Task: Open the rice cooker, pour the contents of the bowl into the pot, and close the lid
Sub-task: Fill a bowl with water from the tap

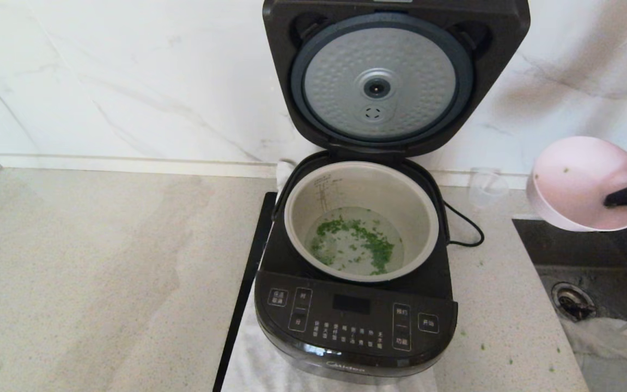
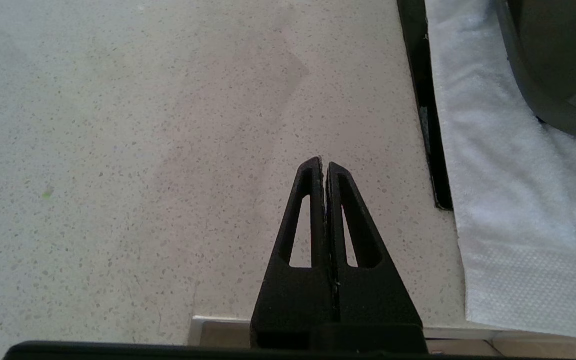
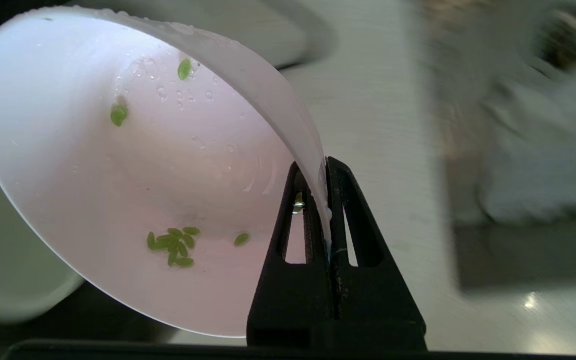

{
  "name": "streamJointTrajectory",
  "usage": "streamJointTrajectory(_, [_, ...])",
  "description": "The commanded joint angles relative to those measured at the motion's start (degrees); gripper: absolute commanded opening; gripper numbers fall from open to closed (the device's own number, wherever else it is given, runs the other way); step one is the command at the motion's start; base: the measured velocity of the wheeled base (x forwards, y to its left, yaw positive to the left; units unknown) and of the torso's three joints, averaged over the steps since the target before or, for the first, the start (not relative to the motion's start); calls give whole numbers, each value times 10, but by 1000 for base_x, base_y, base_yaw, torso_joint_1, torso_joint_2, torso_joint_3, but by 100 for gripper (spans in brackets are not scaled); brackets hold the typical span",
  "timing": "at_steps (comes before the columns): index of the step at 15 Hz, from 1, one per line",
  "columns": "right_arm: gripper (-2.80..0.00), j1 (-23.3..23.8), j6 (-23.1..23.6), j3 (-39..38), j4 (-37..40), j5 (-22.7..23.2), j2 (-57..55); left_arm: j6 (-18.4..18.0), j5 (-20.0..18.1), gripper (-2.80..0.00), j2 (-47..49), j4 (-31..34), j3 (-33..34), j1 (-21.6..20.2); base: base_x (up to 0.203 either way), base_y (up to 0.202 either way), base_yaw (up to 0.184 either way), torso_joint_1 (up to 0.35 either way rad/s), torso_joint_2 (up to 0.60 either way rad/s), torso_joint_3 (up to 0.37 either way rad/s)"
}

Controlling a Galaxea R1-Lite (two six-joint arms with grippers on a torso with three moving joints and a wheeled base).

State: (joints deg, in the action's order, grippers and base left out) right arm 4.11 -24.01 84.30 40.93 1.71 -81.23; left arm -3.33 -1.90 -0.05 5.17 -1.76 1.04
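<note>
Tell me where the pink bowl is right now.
In the head view the bowl is at the far right, tilted in the air above the sink's far edge, its rim pinched by the right gripper, right of the rice cooker.

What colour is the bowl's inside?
Pale pink bowl, clearest in the right wrist view.

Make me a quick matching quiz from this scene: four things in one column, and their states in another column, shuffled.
Things:
1. lid
2. bowl
3. pot
4. left gripper

States:
A. holds water with chopped green bits
B. swung up, standing open
C. jaws shut, empty, over the countertop
D. tilted, rim pinched by the right gripper, nearly emptied

Pairs: 1-B, 2-D, 3-A, 4-C
</note>
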Motion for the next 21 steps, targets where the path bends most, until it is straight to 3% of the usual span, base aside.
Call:
streamJointTrajectory(1, [-280, 177, 24, -33, 2, 72, -14, 0, 0, -280, 0, 0, 0, 0, 0, 0, 0, 0, 0, 0])
streamJointTrajectory(4, [-280, 368, 65, -54, -16, 155, -90, 0, 0, -280, 0, 0, 0, 0, 0, 0, 0, 0, 0, 0])
streamJointTrajectory(6, [-280, 452, 82, -58, -39, 186, -166, 0, 0, -280, 0, 0, 0, 0, 0, 0, 0, 0, 0, 0])
streamJointTrajectory(9, [-280, 538, 98, -46, -74, 204, -267, 0, 0, -280, 0, 0, 0, 0, 0, 0, 0, 0, 0, 0])
streamJointTrajectory(14, [-280, 619, 97, 35, -81, 242, -396, 0, 0, -280, 0, 0, 0, 0, 0, 0, 0, 0, 0, 0])
streamJointTrajectory(21, [-280, 620, 78, 92, -81, 287, -439, 0, 0, -280, 0, 0, 0, 0, 0, 0, 0, 0, 0, 0])
